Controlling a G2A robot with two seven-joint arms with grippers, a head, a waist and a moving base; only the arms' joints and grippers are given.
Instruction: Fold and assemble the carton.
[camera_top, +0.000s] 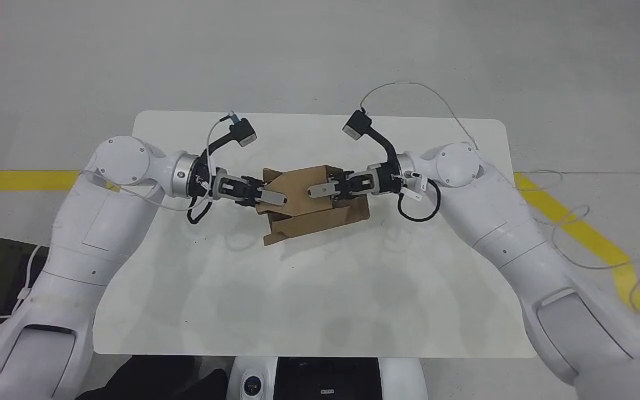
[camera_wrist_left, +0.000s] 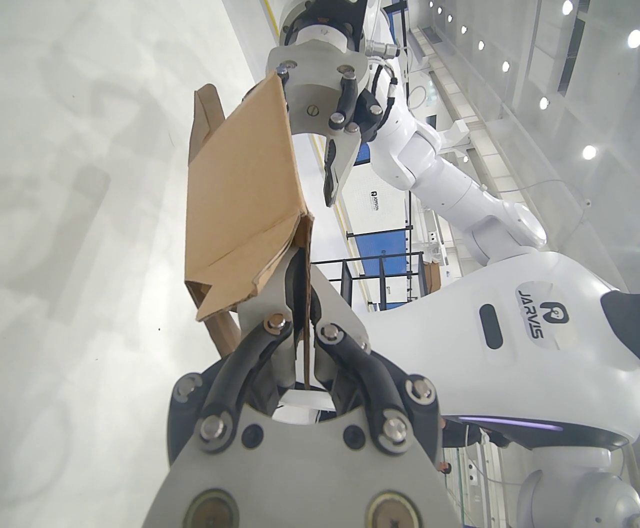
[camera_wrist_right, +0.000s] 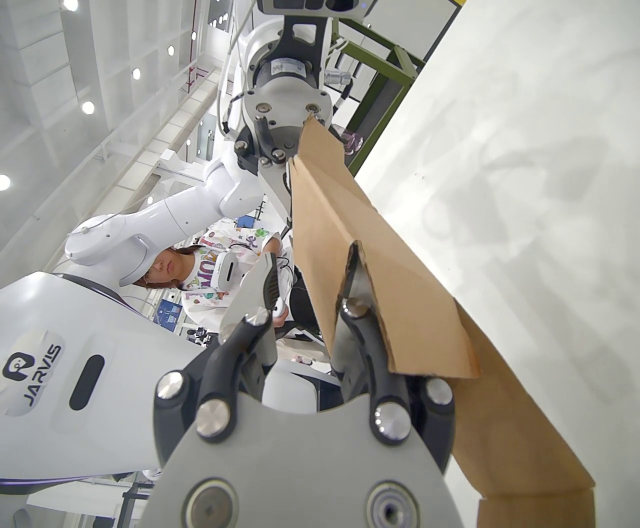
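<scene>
1. The carton (camera_top: 305, 213), partly folded brown cardboard, is sitting between the two arms, over the middle of the white surface (camera_top: 400, 290) and toward its far edge; whether it is touching the surface cannot be told
2. The left tool (camera_wrist_left: 300, 270) is pinching a thin flap at the carton's left end, fingers closed tight on the cardboard
3. The right tool (camera_wrist_right: 312, 265) is partly open at the carton's right end, one finger tucked behind a panel, the other out in the air, gripping nothing

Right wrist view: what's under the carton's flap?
One finger of the right gripper sits under the carton's flap, its tip covered by cardboard; the other finger stands clear. The carton's inside is hidden.
</scene>
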